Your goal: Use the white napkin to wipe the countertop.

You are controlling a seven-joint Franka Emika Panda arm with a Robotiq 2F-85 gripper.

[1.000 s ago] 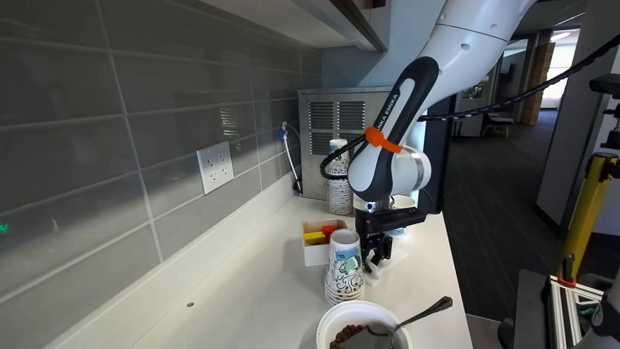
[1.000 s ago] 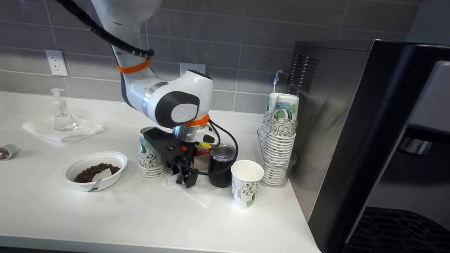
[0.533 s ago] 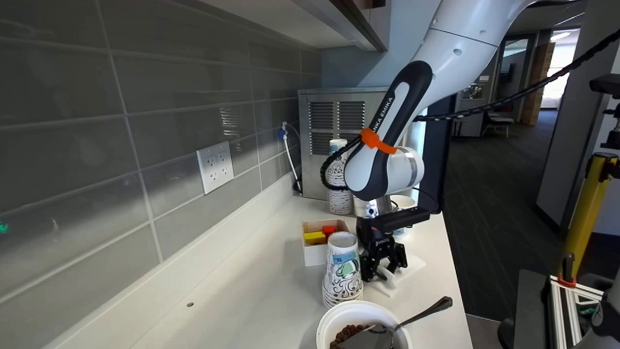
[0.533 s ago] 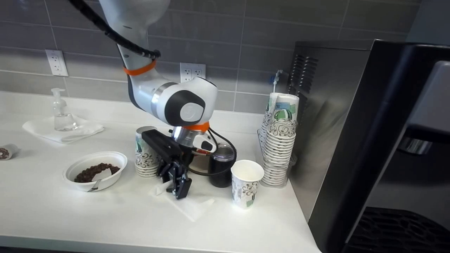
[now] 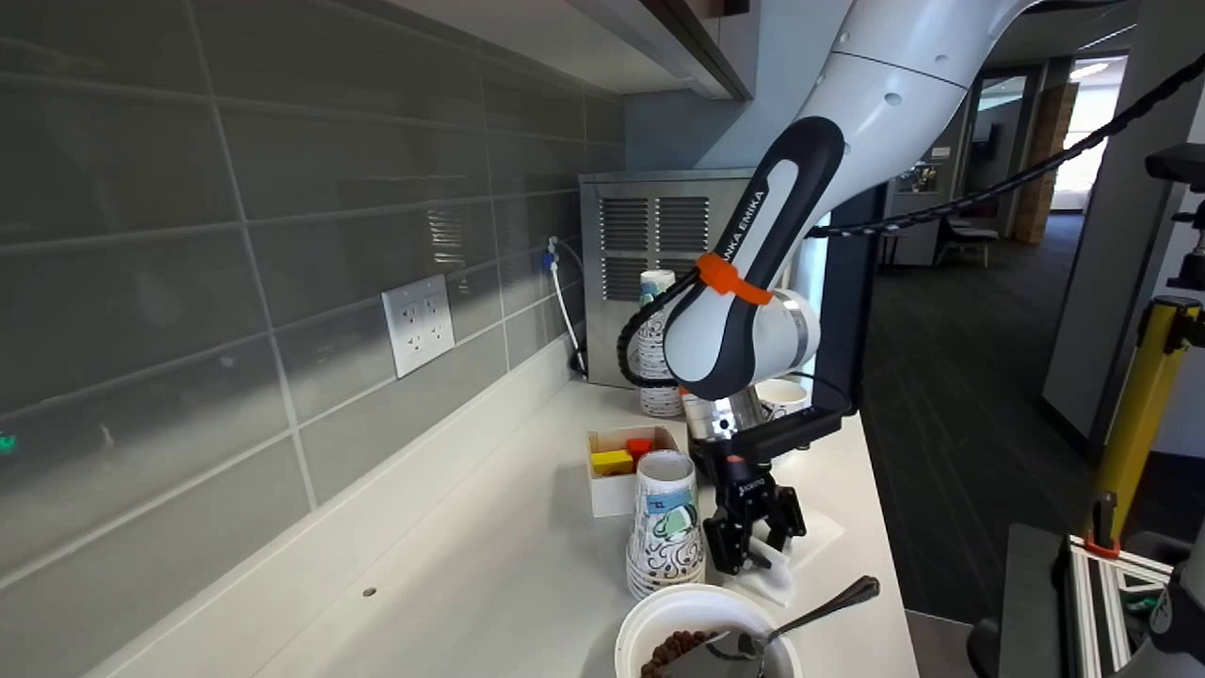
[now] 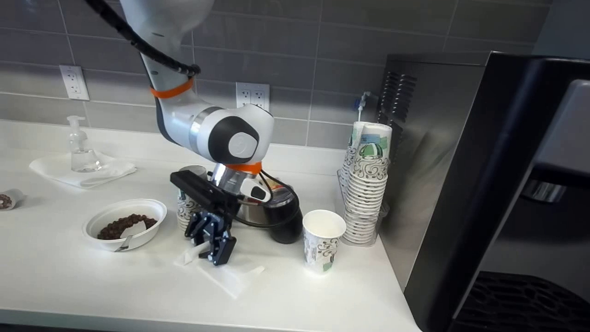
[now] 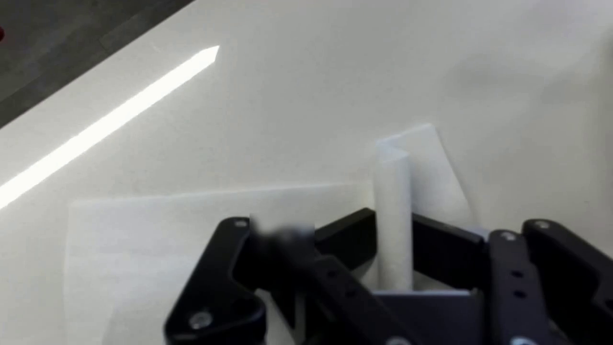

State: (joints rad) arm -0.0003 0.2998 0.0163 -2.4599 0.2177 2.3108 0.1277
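The off-white countertop (image 6: 152, 286) runs along a grey tiled wall (image 6: 262, 37), a steel-sided machine (image 6: 442, 124) standing well apart from the white bowl (image 6: 102, 220); dark floor (image 5: 951, 405) shows past the edge. I see the white arm (image 6: 182, 113) slope down and bend near that bowl — its gripper (image 7: 393, 235) slanted downward, pinched from both sides on a raised fold of the white napkin (image 6: 233, 276), the rest lying on the countertop near the bowl.

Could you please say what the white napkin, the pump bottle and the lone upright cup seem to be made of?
White napkin: probably matte paper, given its thin, folded sheet. Pump bottle: glossy plastic or glass; its body looks transparent. Lone upright cup: likely smooth paperboard, from its printed white wall.
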